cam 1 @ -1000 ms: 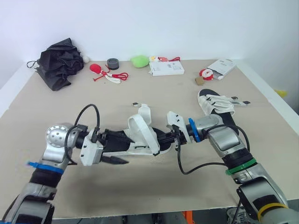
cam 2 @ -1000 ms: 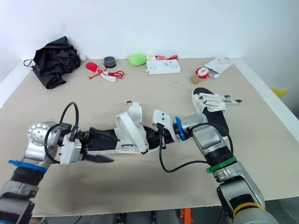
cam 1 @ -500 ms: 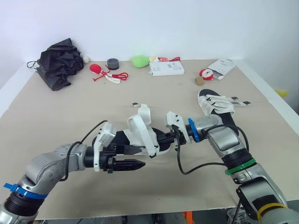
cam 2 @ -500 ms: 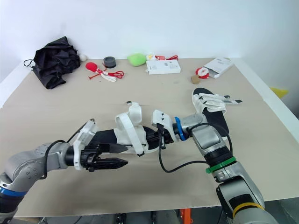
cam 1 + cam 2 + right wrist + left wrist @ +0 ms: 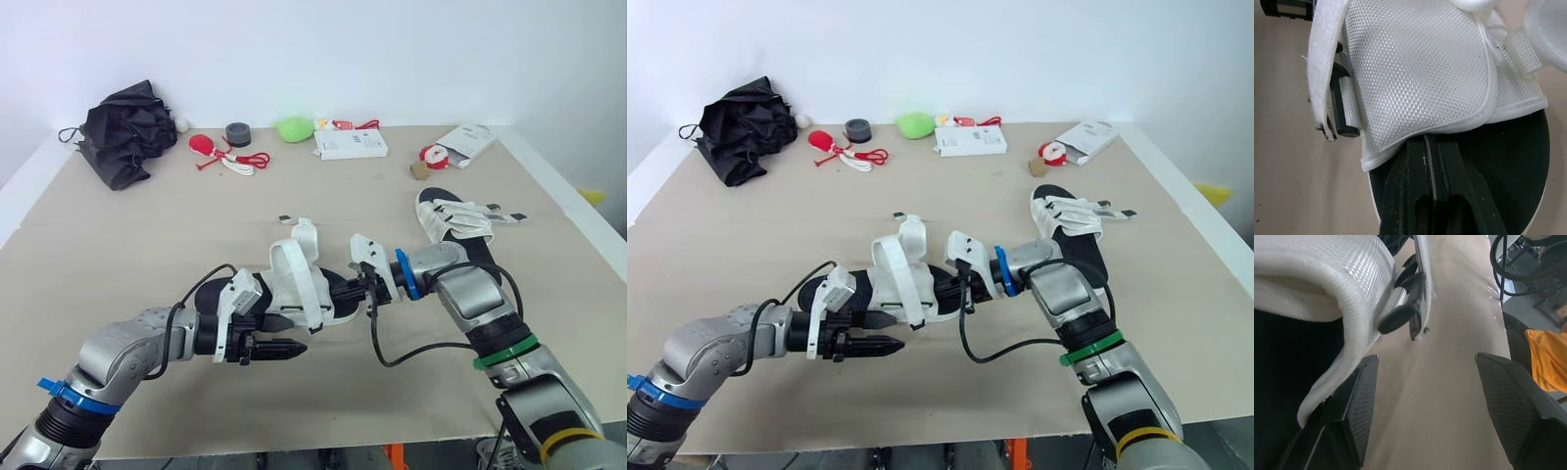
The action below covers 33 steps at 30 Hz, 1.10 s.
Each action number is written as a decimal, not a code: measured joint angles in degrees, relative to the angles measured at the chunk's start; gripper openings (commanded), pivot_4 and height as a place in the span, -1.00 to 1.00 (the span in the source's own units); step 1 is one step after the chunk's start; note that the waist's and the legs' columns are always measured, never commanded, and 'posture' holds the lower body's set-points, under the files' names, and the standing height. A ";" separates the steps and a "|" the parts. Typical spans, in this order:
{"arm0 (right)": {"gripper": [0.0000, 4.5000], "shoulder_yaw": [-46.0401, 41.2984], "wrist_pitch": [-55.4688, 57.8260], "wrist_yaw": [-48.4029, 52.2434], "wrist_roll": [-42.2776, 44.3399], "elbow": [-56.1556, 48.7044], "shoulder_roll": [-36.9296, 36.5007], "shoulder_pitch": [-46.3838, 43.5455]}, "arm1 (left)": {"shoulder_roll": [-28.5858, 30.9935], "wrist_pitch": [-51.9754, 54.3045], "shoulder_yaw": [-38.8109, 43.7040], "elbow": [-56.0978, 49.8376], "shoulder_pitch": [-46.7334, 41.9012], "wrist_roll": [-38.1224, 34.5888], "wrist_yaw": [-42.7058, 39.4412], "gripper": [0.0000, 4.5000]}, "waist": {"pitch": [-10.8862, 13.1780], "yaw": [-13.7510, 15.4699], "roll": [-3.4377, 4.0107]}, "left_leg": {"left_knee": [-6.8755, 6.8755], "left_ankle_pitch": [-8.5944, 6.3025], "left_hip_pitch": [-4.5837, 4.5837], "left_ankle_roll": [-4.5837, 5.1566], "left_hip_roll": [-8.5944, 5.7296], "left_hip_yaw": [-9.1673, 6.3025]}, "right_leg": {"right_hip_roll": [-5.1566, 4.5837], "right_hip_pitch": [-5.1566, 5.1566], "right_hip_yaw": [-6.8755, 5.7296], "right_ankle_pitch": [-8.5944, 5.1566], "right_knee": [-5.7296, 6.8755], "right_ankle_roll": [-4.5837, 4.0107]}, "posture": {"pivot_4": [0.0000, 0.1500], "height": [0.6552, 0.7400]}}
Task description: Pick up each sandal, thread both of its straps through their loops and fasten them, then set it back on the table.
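We have our right gripper shut at the edge of the near sandal's white upper; our left gripper (image 5: 294, 334) is gaping wide beside its strap (image 5: 1327, 274).

Beige table (image 5: 147, 235), and its far edge is busy. In the far left corner sits a crumpled black umbrella (image 5: 127, 132), with a small white ball (image 5: 180, 124) just beside it. Along that edge come a red object (image 5: 201, 145) with a red-and-white cord (image 5: 243, 163), a grey tape roll (image 5: 236, 133), a green lump (image 5: 292, 127) and a flat white box (image 5: 350, 144). Toward the far right corner, a white packet (image 5: 464, 142), a red-and-white trinket (image 5: 431, 154), a small brown piece (image 5: 419, 169). Near the right edge, the right-hand sandal (image 5: 458, 230) lies sole down. Mid-surface, the middle sandal (image 5: 294, 284); whether it rests flat, can't tell.
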 measured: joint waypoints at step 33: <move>-1.00 0.30 0.42 -0.50 -0.21 0.01 -0.22 -0.61 | -10.80 13.28 8.38 2.11 -3.62 -9.26 10.29 0.36 | 0.01 0.46 -0.03 | 0.04 0.04 -0.05 -0.03 -0.02 -0.01 | 0.03 -0.01 0.01 0.18 0.00 0.15 | 1.00 1.00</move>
